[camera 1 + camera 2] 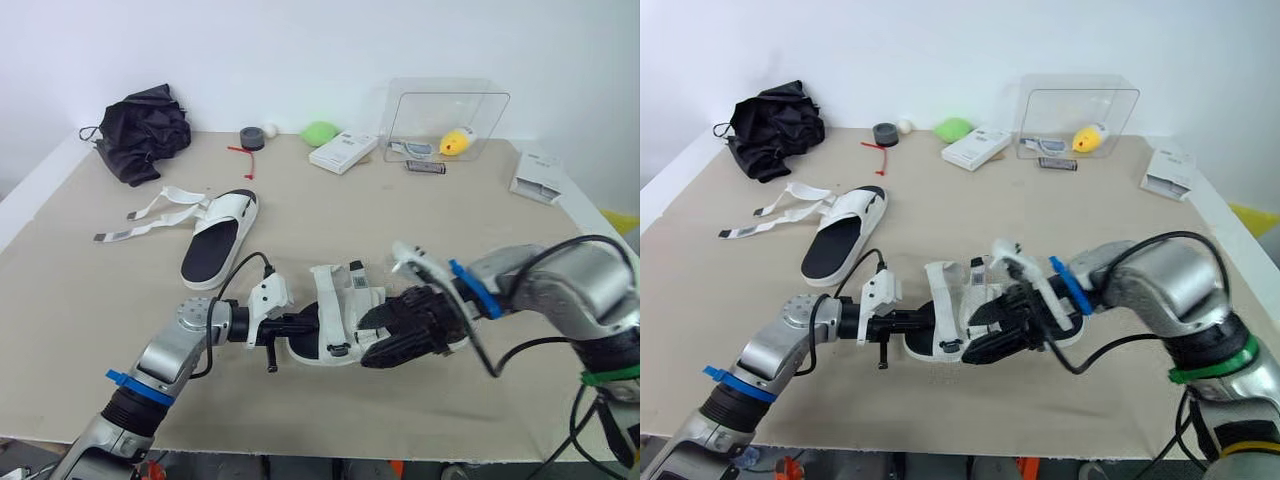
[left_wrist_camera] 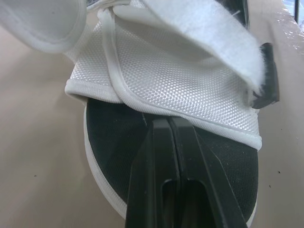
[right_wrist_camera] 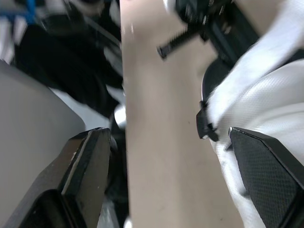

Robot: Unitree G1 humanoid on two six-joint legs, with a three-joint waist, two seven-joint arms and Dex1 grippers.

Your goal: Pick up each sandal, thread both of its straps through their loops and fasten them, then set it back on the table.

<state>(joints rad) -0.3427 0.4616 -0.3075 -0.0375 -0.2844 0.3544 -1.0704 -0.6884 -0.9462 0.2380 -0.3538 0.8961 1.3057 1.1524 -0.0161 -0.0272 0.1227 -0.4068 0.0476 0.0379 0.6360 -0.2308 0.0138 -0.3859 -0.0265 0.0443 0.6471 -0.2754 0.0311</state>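
Observation:
One white sandal (image 1: 218, 238) with a black footbed lies at the left of the table (image 1: 80, 290), its two straps (image 1: 150, 215) loose and spread out to the left. A second white sandal (image 1: 335, 320) sits at the front middle between both grippers. My left gripper (image 1: 300, 326) points at its toe end; in the left wrist view its fingers (image 2: 164, 142) are shut together and lie on the black footbed (image 2: 114, 142) below the white mesh upper (image 2: 180, 80). My right gripper (image 1: 392, 338) is open on the sandal's heel side, one finger (image 3: 266, 175) against the white upper (image 3: 280, 109).
Along the back edge are a black folded umbrella (image 1: 145, 130), a tape roll (image 1: 252, 137), a green object (image 1: 320, 132), a white box (image 1: 343, 152) and a clear plastic box (image 1: 445, 115) holding a yellow item (image 1: 456, 142). A small white box lies at the back right.

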